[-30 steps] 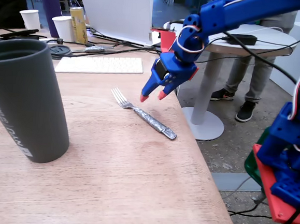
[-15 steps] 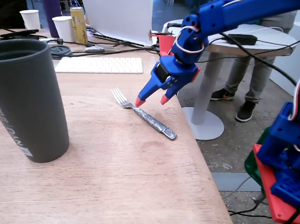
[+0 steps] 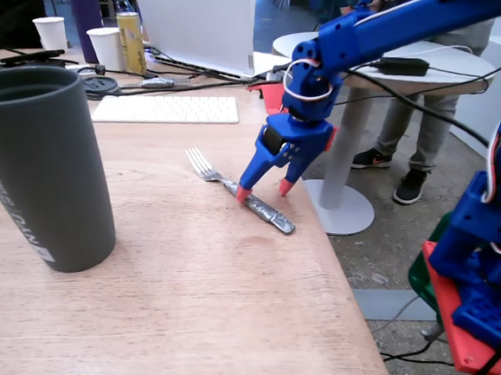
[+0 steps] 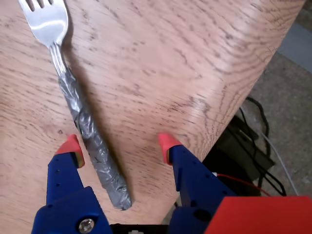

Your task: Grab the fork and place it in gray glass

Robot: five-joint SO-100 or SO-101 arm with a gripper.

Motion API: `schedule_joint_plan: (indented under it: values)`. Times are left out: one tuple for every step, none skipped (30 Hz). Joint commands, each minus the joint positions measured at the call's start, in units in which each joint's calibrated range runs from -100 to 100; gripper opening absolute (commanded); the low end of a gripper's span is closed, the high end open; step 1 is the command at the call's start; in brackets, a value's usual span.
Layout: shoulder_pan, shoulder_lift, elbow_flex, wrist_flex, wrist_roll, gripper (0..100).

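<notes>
The fork (image 3: 266, 210) lies flat on the wooden table near its right edge, tines pointing to the far left and its foil-wrapped handle toward the edge. My blue gripper (image 3: 263, 191) with red fingertips is down at the table, open, with the handle between its fingers. In the wrist view the fork (image 4: 78, 105) runs diagonally, and the gripper (image 4: 118, 142) straddles the foil handle, which sits close to the left fingertip (image 4: 70, 145). Nothing is gripped. The gray glass (image 3: 43, 180) stands upright at the left of the fixed view, well apart from the gripper.
A white keyboard (image 3: 166, 108), two white paper cups (image 3: 105, 46), a purple bottle (image 3: 84, 5), a yellow can (image 3: 130, 41) and a laptop (image 3: 199, 18) sit at the back. The table edge (image 3: 346, 299) runs just right of the fork. A round white table (image 3: 416, 66) stands beyond.
The gripper has come down and shifted slightly right, from hovering over the fork's neck to straddling the foil handle at table level. It stays open. The fork has not moved.
</notes>
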Motion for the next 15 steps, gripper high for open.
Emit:
schedule_joint_plan:
  values:
    - [-0.4, 2.6, -7.3, 0.2, 0.5, 35]
    - [-0.4, 3.8, -8.6, 0.3, 0.7, 35]
    - [-0.6, 4.4, -9.4, 0.3, 0.7, 35]
    - [-2.1, 4.4, -9.7, 0.3, 0.8, 35]
    - [-5.3, 4.4, -9.7, 0.3, 0.8, 35]
    - [-8.0, 4.4, -9.7, 0.3, 0.8, 35]
    - [-10.1, 4.4, -9.7, 0.3, 0.8, 35]
    - [-11.6, 4.4, -9.7, 0.3, 0.8, 35]
    - [-12.6, 4.4, -9.7, 0.4, 0.9, 35]
    - [-13.3, 4.4, -9.6, 0.4, 0.9, 35]
    - [-13.3, 4.4, -9.5, 1.3, 0.8, 35]
    - [-13.3, 4.4, -8.8, 3.4, 0.8, 35]
    - [-13.1, 4.4, -8.7, 5.0, 0.6, 35]
    - [-12.6, 4.4, -8.7, 5.3, 0.2, 35]
    - [-11.7, 4.7, -8.6, 5.3, 0.2, 35]
